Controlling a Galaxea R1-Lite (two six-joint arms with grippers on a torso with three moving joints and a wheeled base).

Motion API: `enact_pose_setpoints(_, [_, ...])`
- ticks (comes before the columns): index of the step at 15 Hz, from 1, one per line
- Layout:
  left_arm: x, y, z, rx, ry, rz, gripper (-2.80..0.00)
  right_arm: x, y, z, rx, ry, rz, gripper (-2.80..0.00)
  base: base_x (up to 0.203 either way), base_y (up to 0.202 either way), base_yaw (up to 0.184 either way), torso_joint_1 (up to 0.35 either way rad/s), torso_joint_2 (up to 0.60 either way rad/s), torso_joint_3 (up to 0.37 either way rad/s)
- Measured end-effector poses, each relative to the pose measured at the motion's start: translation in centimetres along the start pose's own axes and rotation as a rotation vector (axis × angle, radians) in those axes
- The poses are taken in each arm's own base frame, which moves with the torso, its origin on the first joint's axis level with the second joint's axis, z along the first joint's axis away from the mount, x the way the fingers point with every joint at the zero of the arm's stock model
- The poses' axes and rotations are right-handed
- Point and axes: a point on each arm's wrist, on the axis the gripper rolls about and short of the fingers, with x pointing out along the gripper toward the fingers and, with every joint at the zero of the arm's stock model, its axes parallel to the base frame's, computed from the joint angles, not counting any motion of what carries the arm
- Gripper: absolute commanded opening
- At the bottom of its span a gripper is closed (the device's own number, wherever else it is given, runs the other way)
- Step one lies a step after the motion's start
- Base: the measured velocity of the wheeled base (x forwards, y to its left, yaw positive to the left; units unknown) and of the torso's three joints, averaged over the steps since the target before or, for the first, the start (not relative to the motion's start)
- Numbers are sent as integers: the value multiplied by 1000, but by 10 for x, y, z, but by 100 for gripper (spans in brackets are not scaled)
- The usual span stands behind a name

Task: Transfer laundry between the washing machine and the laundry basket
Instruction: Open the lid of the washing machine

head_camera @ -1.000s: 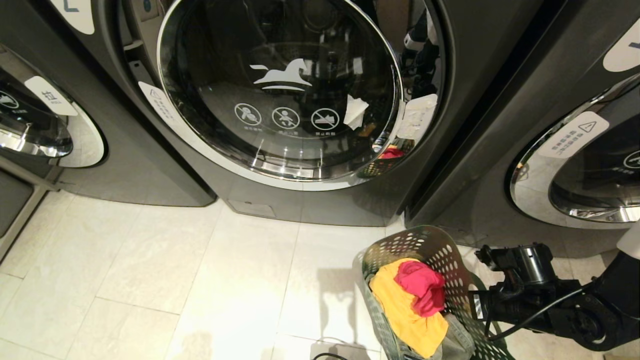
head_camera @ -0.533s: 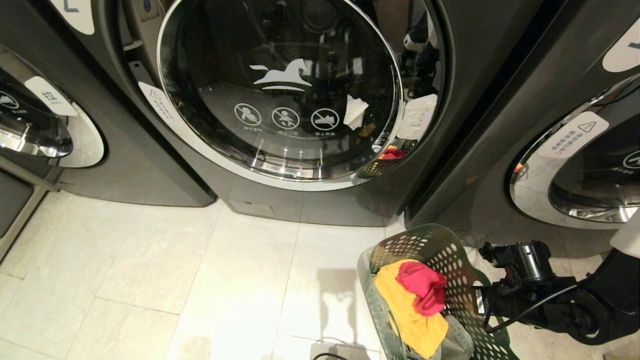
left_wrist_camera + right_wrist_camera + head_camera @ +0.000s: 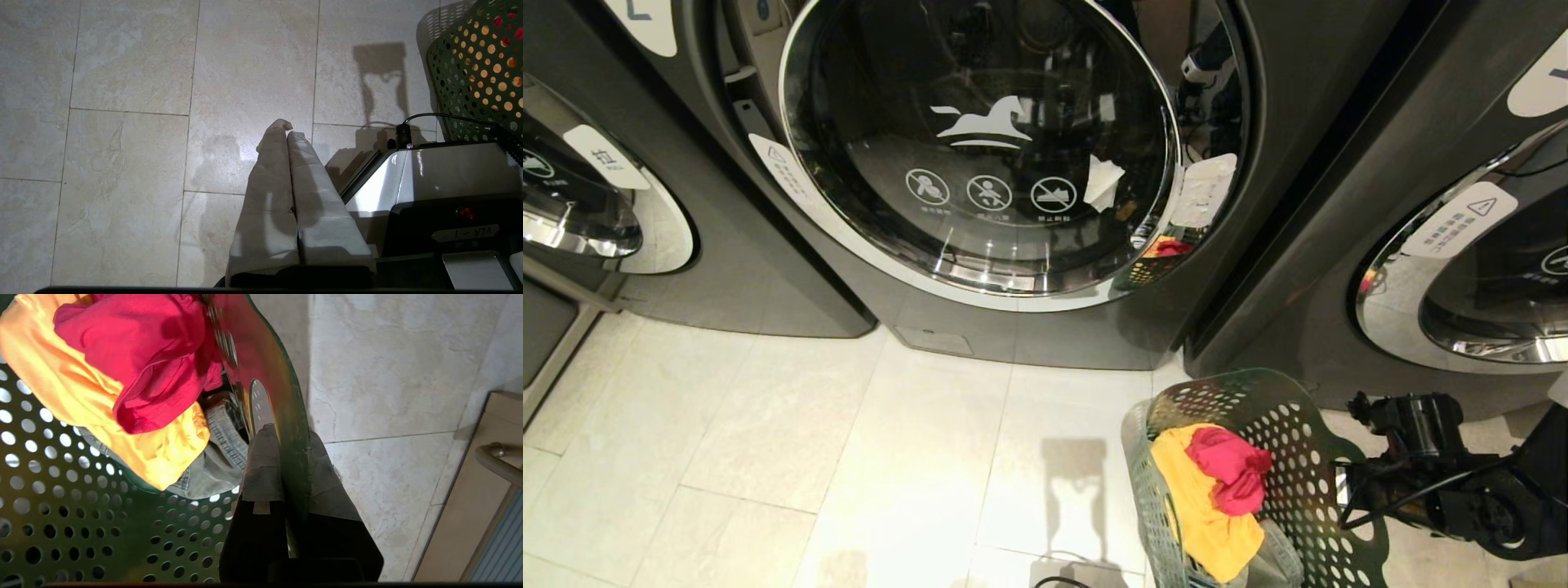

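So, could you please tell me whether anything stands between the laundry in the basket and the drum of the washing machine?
Yes: the washing machine's round glass door covers the drum opening. The laundry lies in the laundry basket, whose rim the right claw grips; only bare floor lies between basket and machine.

I see a dark green basket (image 3: 1278, 457) dotted all over with round holes, its rim pinched in my right pincer (image 3: 286, 457), which is wrapped in dull grey. Just beside that pincer lie a bright pink-red garment (image 3: 139, 355), a yellow-orange one (image 3: 81, 412) and grey-green denim (image 3: 216, 465). The floor (image 3: 122, 122) is pale cream, faintly veined tile.
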Motion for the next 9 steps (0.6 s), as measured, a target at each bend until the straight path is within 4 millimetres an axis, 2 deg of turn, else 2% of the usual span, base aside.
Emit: enact_pose_setpoints(9, [0,0,0,0,1,-1,-280,5,-30,15,75,-42,-77,-280,0,0,0,0,0,0])
